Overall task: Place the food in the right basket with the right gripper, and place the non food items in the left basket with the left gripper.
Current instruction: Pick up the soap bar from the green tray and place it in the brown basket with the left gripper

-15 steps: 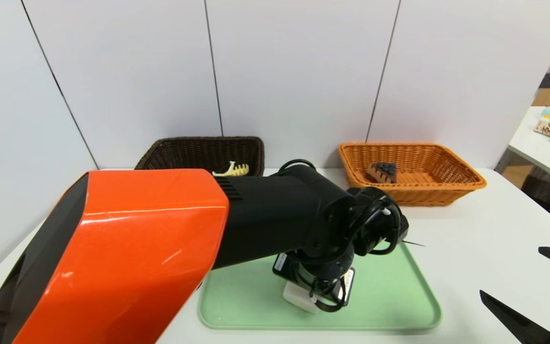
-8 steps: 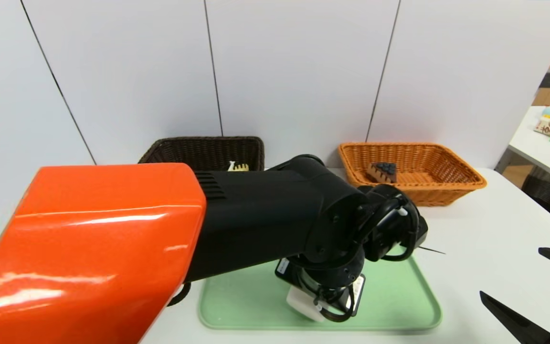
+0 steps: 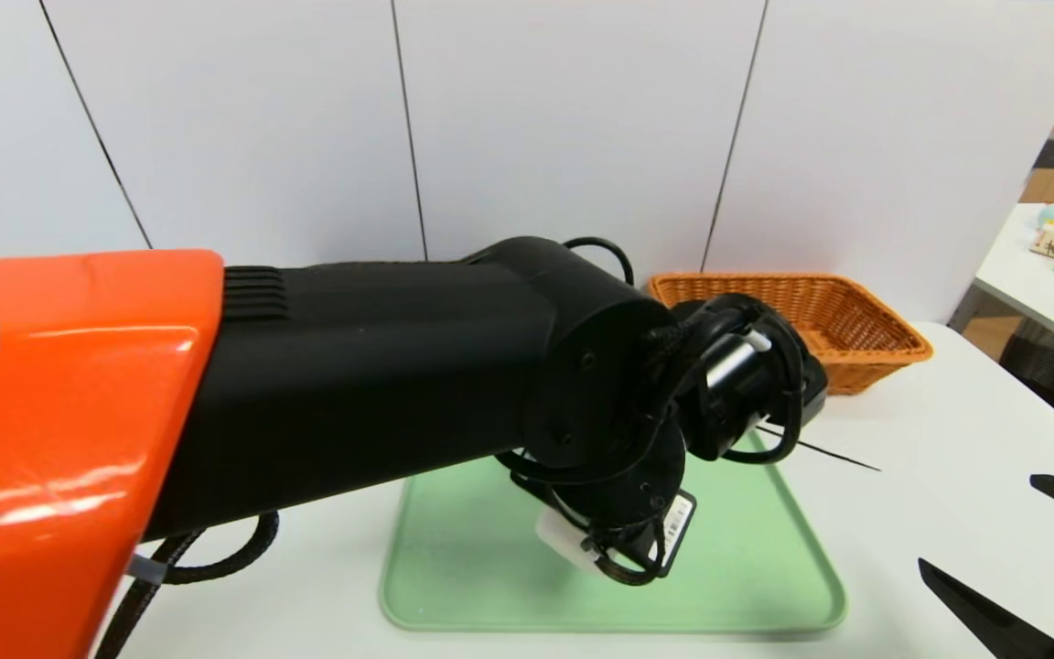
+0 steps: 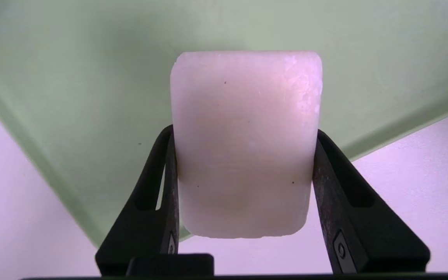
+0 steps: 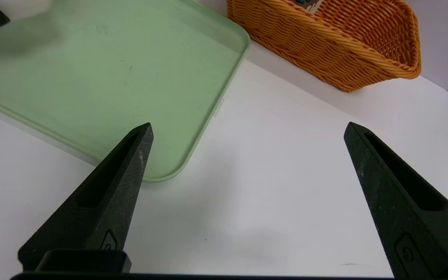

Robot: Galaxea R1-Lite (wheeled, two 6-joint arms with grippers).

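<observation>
My left gripper (image 4: 244,132) is shut on a pale white soap-like block (image 4: 245,144), its fingers pressing the block's two sides. The block hangs above the near part of the green tray (image 4: 72,77). From the head view only a corner of the block (image 3: 560,540) shows under the left wrist. The big left arm hides the left basket. The orange right basket (image 3: 865,325) stands at the back right. My right gripper (image 3: 978,519) waits open and empty over the bare table by the tray's right corner (image 5: 169,167).
The white table's right edge is close to the right gripper. Beyond a gap, a second table (image 3: 1039,293) carries colourful boxes. A thin black tie (image 3: 824,449) sticks out from the left wrist. A white panel wall runs behind the baskets.
The left arm has risen and swung up across the head view, lifting the block off the tray and covering the left basket. The right gripper has not moved.
</observation>
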